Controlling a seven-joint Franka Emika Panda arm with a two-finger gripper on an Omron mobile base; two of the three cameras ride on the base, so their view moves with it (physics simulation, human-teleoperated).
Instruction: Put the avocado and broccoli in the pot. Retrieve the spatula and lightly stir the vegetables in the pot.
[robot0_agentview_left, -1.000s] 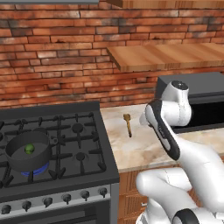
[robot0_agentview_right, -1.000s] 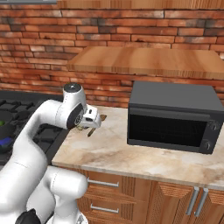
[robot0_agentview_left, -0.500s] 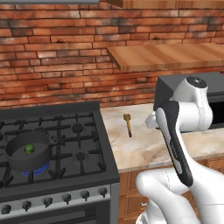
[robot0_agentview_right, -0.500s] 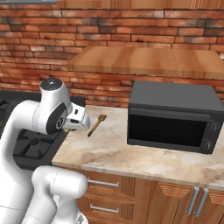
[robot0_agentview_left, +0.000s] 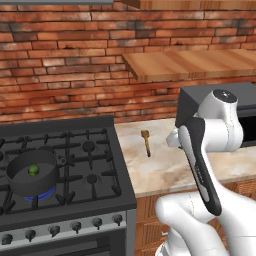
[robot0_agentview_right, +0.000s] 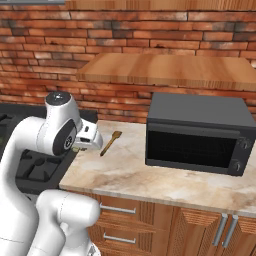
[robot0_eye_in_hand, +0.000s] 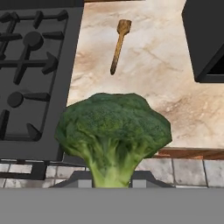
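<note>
The fingers grasp the broccoli (robot0_eye_in_hand: 113, 131) by its stalk above the table's (robot0_eye_in_hand: 175, 96) front edge; the spatula (robot0_eye_in_hand: 119, 43) lies near the back edge.

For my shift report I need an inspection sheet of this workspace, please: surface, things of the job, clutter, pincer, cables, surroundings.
Surface: marble counter beside a black gas stove.
Job's things: pot on the middle burner with the avocado inside; broccoli held by its stalk, above the counter's front edge; spatula lying on the counter.
Clutter: nothing seen.
Pincer: pincer shut on broccoli.
Cables: nothing seen.
Surroundings: microwave on the counter, wooden shelf, brick wall, wooden cabinets.
</note>
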